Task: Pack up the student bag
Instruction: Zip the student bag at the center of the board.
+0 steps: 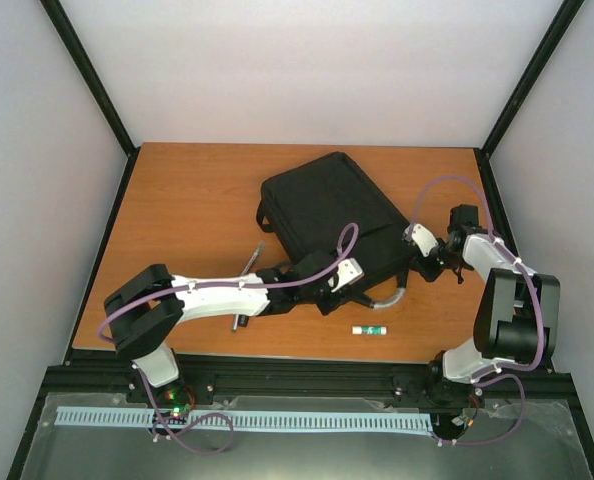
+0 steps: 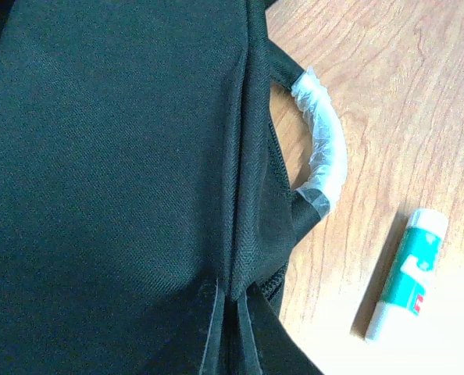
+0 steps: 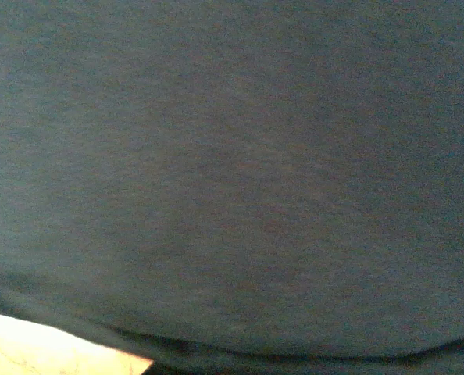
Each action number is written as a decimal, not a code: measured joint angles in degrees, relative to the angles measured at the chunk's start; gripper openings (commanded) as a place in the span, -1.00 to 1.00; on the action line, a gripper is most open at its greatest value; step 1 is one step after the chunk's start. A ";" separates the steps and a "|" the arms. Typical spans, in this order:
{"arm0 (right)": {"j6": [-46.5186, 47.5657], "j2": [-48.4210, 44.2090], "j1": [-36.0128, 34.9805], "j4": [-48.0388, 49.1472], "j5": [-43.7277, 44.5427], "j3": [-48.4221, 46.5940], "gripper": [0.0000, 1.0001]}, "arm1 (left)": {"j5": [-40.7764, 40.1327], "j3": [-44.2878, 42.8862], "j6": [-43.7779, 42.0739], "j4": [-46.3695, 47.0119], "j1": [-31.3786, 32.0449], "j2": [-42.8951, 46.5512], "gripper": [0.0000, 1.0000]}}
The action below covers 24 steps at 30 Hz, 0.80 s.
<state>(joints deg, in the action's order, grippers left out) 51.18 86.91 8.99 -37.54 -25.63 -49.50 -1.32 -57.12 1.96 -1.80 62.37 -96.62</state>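
The student bag (image 1: 327, 212), a large black fabric backpack, lies flat in the middle of the wooden table. Its grey loop handle (image 1: 389, 297) points toward the near edge; in the left wrist view the handle (image 2: 326, 148) is wrapped in clear plastic. My left gripper (image 1: 362, 280) sits at the bag's near end, next to the handle. Seen from the left wrist, the left gripper (image 2: 229, 291) is shut, pinching a ridge of the bag's fabric (image 2: 99, 156) along a seam. My right gripper (image 1: 422, 258) presses against the bag's right edge. Black fabric (image 3: 232, 172) fills the right wrist view and hides its fingers.
A green and white glue stick (image 1: 369, 329) lies on the table near the front edge, just in front of the handle; the left wrist camera also shows the glue stick (image 2: 408, 273). A pen (image 1: 249, 272) lies by the left forearm. Black frame posts border the table.
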 measured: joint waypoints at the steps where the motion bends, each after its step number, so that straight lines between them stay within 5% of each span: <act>1: 0.00 0.39 0.00 -0.07 0.17 -0.28 -0.94 | -0.15 0.79 0.04 0.07 0.00 0.68 -0.98; 7: -0.20 2.10 -0.02 -0.04 0.61 -1.09 -0.94 | -1.29 5.03 1.53 0.39 0.00 4.07 -0.93; 12: -0.13 1.55 0.02 0.79 1.22 -0.70 -0.95 | -2.21 7.67 4.90 -1.40 0.04 7.32 0.20; 14: 0.02 0.44 0.09 1.11 1.31 -0.13 -0.94 | -3.54 8.00 7.28 -3.34 0.09 9.11 0.51; 19: 0.37 -3.28 0.09 1.16 1.29 1.29 -0.94 | -7.17 8.00 16.13 -5.62 -2.36 15.32 0.73; 24: 0.72 -4.22 0.09 1.84 1.29 2.69 -0.94 | -8.68 7.06 28.68 -7.45 -12.46 16.79 0.87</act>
<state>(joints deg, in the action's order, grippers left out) 51.90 82.70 9.08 -35.70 -24.34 -46.81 -10.00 -50.06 30.63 -9.26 49.91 -79.83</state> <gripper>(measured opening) 0.029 0.914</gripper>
